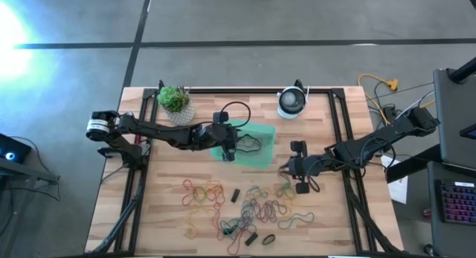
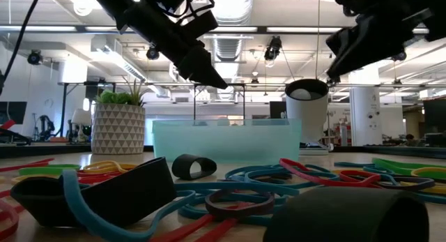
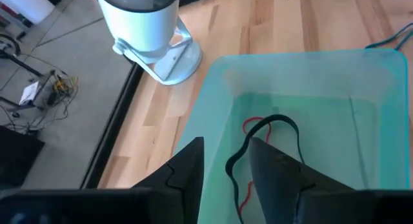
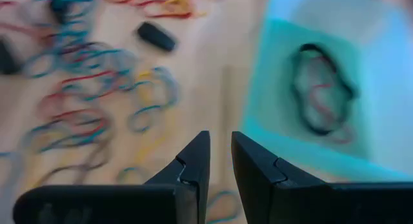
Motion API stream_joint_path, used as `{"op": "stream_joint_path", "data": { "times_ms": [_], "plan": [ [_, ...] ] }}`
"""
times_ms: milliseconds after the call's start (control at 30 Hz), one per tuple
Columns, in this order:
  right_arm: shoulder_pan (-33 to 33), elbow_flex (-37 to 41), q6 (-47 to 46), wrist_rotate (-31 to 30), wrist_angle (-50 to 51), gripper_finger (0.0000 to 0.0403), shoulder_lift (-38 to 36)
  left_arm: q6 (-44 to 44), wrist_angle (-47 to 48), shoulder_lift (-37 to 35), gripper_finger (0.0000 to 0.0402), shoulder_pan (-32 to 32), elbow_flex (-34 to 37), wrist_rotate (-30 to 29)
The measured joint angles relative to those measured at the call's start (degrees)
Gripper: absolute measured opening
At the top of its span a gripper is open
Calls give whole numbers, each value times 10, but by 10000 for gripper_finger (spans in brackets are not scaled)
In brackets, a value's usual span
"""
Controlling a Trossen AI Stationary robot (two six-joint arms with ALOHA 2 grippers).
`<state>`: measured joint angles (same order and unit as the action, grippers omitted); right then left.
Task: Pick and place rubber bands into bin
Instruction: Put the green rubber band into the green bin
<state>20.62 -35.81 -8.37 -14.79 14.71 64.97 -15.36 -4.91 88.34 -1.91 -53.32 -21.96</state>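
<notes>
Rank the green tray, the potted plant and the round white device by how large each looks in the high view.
1. green tray, clearly largest
2. and 3. potted plant and round white device: these look about alike, so no ranking between them.

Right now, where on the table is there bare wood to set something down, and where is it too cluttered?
Bare wood lies along the table's left side, below the potted plant, and in the strip between the plant and the round white device. The front centre is crowded with rubber bands. The green bin sits mid-table under the left gripper.
</notes>
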Motion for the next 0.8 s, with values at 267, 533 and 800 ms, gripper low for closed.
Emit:
{"op": "stream_joint_path", "data": {
  "times_ms": [267,533,800],
  "plan": [
    [17,49,-75,44,57,59,0,51,82,-4,109,21,0,15],
    [33,92,-71,33,-27,59,0,106,191,-5,109,59,1,46],
    [38,96,-60,31,-54,59,46,106,203,-58,109,136,3,49]
  ]
}}
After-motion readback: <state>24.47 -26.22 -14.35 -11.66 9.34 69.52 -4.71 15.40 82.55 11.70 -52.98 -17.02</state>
